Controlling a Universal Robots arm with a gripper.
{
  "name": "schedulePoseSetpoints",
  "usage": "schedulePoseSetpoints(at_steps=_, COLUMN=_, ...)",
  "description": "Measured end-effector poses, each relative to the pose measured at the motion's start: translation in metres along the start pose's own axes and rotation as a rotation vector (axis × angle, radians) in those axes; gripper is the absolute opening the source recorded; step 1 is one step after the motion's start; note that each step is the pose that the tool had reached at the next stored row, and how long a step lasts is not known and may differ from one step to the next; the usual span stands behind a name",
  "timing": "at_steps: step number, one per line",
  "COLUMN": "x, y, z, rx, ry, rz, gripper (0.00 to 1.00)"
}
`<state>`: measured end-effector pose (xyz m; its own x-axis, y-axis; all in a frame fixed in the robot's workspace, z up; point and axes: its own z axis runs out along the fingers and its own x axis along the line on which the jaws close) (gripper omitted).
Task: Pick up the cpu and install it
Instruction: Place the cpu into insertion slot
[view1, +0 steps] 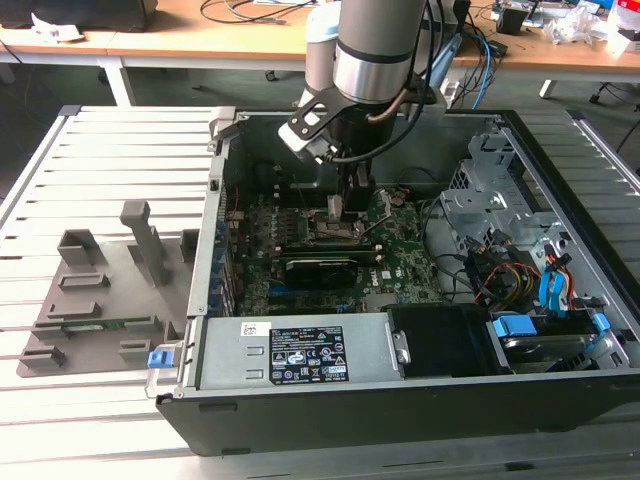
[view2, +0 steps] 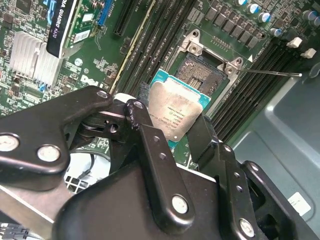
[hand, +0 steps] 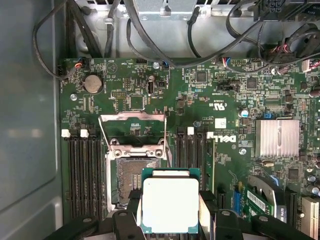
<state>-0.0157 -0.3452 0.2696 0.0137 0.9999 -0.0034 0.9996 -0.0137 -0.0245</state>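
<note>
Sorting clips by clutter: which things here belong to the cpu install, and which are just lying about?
Part of the job:
cpu, gripped in the tool
open socket, just beneath the cpu

Just lying about:
heatsink
coin battery
memory slots
grey holder blocks

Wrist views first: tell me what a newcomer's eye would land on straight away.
The small square cpu with a silvery metal top, clamped between the black fingers, stands out in both wrist views. Close by it gapes the empty black square socket, its metal frame lifted open, on the green motherboard.
</note>
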Motion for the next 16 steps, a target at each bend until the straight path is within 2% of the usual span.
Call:
schedulePoseSetpoints(at_steps=11, x=0.0, y=0.0002, z=0.0064, rx=0.0, ry=0.0001, rz=0.0, gripper=0.54)
schedulePoseSetpoints(at_steps=16, x=0.0001, y=0.0003, z=0.0113, rx=0.0, ry=0.0001, rz=0.0, gripper=0.54)
